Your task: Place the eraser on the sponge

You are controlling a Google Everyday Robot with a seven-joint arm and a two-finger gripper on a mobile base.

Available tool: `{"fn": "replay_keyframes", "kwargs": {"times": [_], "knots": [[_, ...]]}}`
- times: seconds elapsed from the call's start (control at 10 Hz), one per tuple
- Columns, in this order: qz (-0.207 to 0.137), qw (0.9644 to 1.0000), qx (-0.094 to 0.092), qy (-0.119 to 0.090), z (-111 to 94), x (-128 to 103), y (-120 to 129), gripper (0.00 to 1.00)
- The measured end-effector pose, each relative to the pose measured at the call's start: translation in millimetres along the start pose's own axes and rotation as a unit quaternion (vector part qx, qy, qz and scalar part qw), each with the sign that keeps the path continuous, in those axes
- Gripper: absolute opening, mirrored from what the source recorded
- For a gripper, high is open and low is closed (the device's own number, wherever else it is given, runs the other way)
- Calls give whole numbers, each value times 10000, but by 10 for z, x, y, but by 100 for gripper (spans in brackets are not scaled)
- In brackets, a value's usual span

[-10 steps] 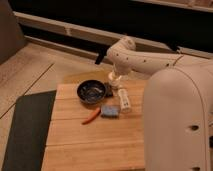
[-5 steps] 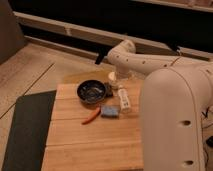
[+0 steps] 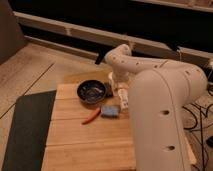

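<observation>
The light-blue sponge lies flat on the wooden table, just right of its middle. A small dark block, the eraser, sits against the right rim of the dark bowl, behind the sponge. My gripper hangs at the end of the white arm, right over the back end of the white block and the back of the table. The arm's wrist covers part of that spot.
A white oblong block lies to the right of the eraser. A thin red-orange object lies left of the sponge. A dark mat borders the table's left side. My bulky white arm covers the table's right side.
The arm has shifted slightly at the table's back right. The bowl, sponge, white block and red-orange object lie where they were.
</observation>
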Motion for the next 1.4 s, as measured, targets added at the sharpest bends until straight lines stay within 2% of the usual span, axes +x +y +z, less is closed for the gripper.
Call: {"fn": "replay_keyframes", "kwargs": {"times": [0.2,0.4,0.8,1.2,1.3,1.4], "knots": [[-302,9988,236,307,190,2,59,65],[-487,9972,371,427,283,-44,128,65],[-834,9947,455,401,334,-233,357,65],[-1028,9925,463,484,483,-262,500,65],[-1064,9924,441,439,500,-293,527,65],[-1127,9925,355,299,500,-368,598,65]]}}
